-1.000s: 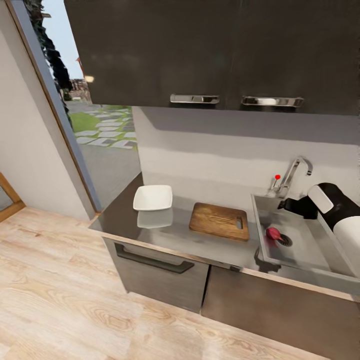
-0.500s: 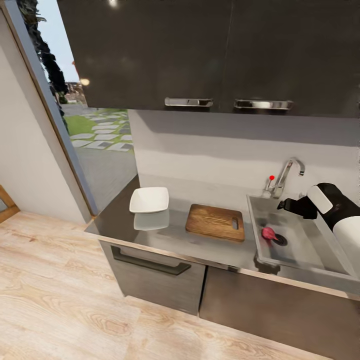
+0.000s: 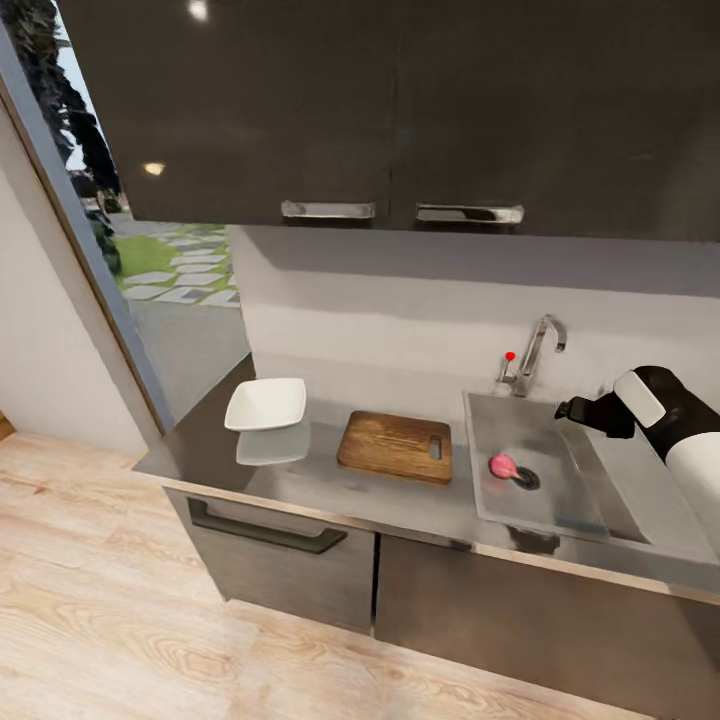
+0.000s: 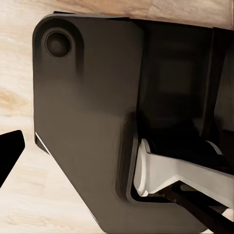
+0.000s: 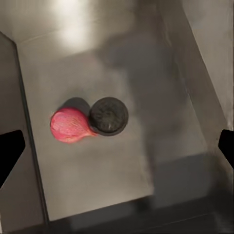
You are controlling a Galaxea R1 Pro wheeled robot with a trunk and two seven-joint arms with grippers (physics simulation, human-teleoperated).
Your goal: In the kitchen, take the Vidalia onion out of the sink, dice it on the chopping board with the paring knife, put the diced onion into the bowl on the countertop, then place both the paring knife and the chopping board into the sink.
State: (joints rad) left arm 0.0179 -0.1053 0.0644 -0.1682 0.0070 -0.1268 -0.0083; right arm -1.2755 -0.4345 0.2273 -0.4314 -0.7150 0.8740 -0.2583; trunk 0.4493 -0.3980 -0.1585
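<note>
The pinkish-red Vidalia onion (image 3: pixel 503 465) lies in the steel sink (image 3: pixel 560 500), touching the round dark drain (image 5: pixel 108 115). In the right wrist view the onion (image 5: pixel 70 125) rests beside that drain. My right gripper (image 3: pixel 566 409) hovers above the basin's far right side, open and holding nothing (image 5: pixel 117 148). The brown chopping board (image 3: pixel 395 446) lies flat on the dark countertop (image 3: pixel 330 485) just left of the sink. Left of the board sits the white bowl (image 3: pixel 265 405). The paring knife is out of view. My left gripper (image 4: pixel 117 151) hangs low beside my own dark base, open.
A chrome tap (image 3: pixel 537 348) with a red knob stands behind the sink. Black upper cabinets (image 3: pixel 400 110) overhang the counter. A glass door (image 3: pixel 120 250) to a garden is at the left. Light wood floor (image 3: pixel 120 620) lies before the cabinets.
The whole view has shifted, so counter, board, bowl and sink appear further left and lower. The onion stays by the drain, and my right gripper remains over the sink.
</note>
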